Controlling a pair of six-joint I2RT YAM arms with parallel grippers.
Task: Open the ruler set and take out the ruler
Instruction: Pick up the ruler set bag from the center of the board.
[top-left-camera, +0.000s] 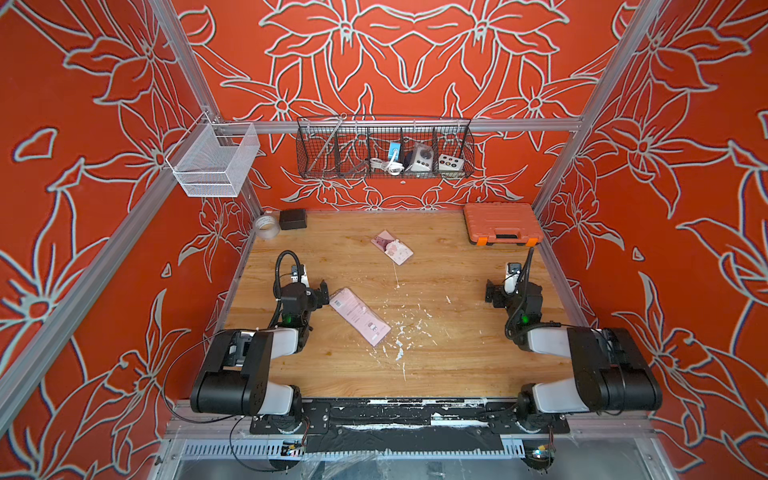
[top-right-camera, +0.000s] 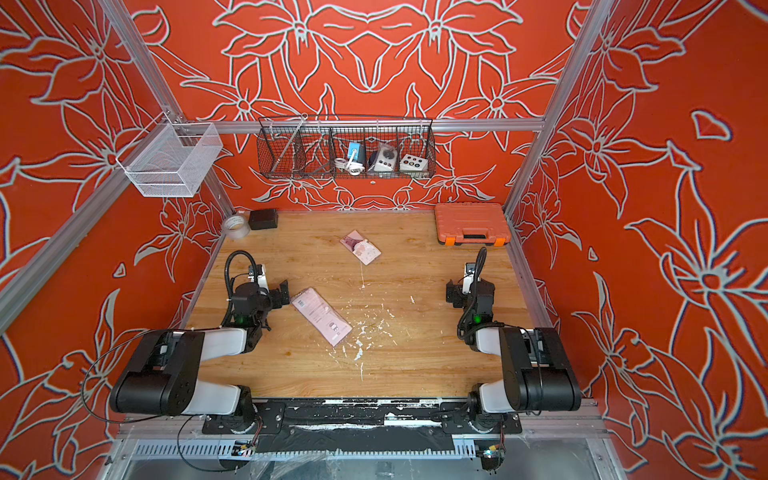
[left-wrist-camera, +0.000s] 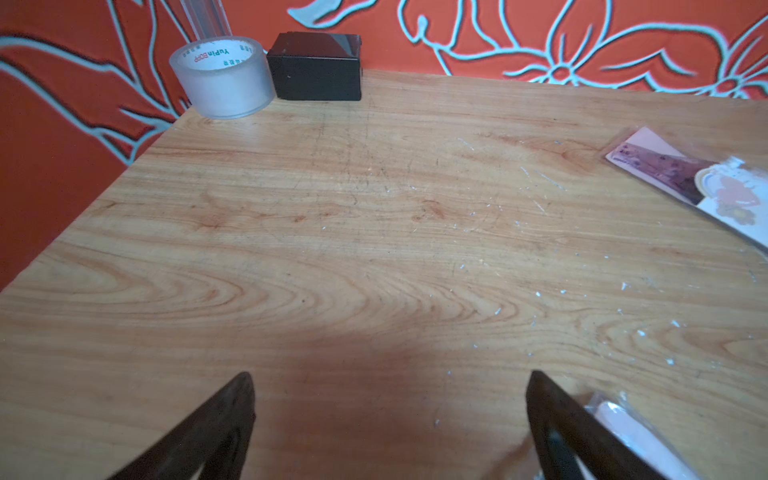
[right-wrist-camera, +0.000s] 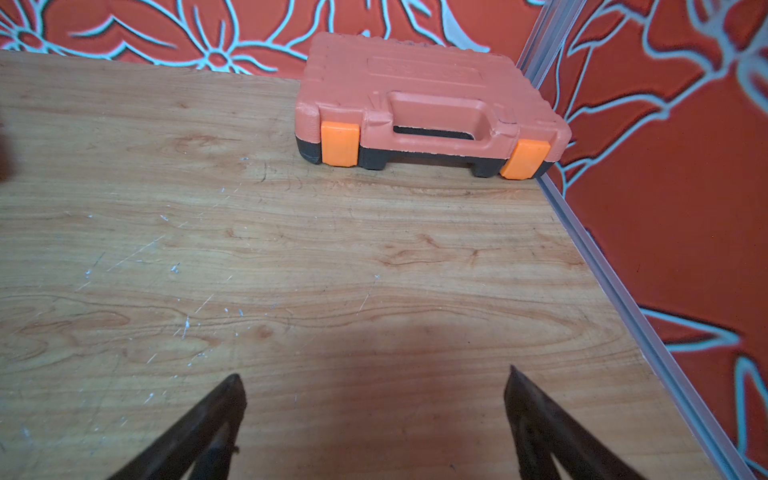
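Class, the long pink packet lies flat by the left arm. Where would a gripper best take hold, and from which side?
Probably its short end nearest the left gripper, approached low from that arm's side. The long pink packet lies flat, thin and diagonal, so only an edge offers purchase, and that end lies beside the open jaws.

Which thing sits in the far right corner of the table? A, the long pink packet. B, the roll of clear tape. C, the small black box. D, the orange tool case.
D: in both top views the orange tool case lies closed in the far right corner against the frame, while the tape roll and the black box sit side by side in the far left corner.
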